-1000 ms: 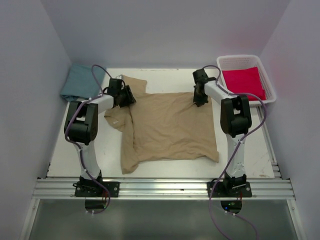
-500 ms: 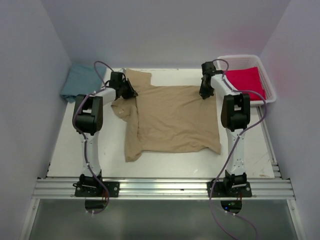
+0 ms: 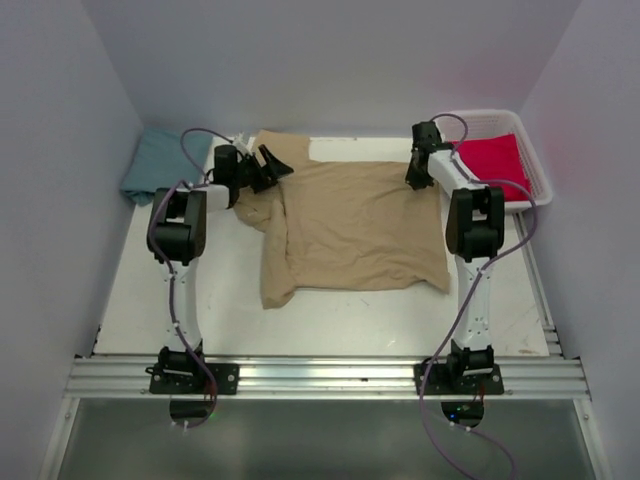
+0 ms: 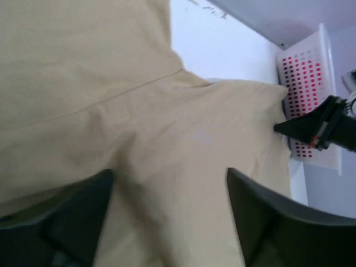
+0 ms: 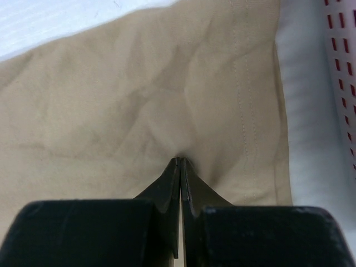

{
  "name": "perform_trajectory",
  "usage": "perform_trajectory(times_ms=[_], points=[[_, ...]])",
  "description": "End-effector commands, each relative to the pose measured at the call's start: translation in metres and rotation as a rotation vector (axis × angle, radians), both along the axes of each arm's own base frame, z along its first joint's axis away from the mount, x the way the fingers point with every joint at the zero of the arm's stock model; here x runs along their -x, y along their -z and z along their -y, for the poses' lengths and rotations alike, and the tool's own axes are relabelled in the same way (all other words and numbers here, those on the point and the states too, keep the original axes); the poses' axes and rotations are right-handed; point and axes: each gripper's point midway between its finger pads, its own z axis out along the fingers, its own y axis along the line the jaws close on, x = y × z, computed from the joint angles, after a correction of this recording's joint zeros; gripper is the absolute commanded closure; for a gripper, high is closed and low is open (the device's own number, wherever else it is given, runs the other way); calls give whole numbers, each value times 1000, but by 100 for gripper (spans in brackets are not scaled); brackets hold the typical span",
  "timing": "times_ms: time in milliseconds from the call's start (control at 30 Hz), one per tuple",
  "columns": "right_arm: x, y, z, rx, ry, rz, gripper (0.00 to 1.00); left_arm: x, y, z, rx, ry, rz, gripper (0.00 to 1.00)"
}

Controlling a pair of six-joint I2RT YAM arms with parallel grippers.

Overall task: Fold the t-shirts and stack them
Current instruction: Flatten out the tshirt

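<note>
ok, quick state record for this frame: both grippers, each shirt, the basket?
left gripper: open, jaws wide apart, over the tan shirt's far-left part
right gripper: shut, pinching the tan shirt near its far-right corner
tan shirt: spread on the table, left side bunched, not folded
teal shirt: far-left corner, apart from the tan shirt
red shirt: inside the basket
basket: white, far-right corner
stack: none yet

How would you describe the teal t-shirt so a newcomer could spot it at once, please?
On the table, look to the far left corner, against the wall. The teal t-shirt lies there: the only blue-green cloth, unlike the spread tan t-shirt.
</note>
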Motion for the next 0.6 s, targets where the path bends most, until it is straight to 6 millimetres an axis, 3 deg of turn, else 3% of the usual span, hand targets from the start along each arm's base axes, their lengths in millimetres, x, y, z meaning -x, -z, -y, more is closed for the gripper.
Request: perform_trajectory(times_ms=[0,33,67,100,133,167,300,400,433,467,533,567], points=[[-1,-47,8,13,5,189,100,0,-121,-7,32,3,365,2],[-1,-58,7,5,3,233,100,7,-128,-9,18,-5,393,0],[-1,-70,6,-1,0,273,100,15,-163,-12,11,-14,463,0],[1,-79,4,-8,-5,311,100,18,-175,-14,-3,-24,497,0],[1,-101,-2,-17,-20,355,100,26,-181,-15,-6,-25,512,0],[2,-110,-4,-20,-28,370,100,34,-202,-17,-7,-31,544,0],[20,-129,-24,-25,-86,351,100,57,-202,-26,-49,-69,484,0],[39,-148,-59,-39,-202,373,100,68,-170,-38,-139,-107,378,3],[50,-145,-83,-65,-270,358,100,69,-153,-40,-160,-103,325,5],[59,-153,-97,-101,-319,364,100,68,-143,-41,-173,-103,294,19],[90,-145,-151,-317,-490,298,100,61,-119,-37,-177,-66,248,39],[103,-150,-166,-390,-536,289,100,61,-113,-30,-154,-21,236,67]])
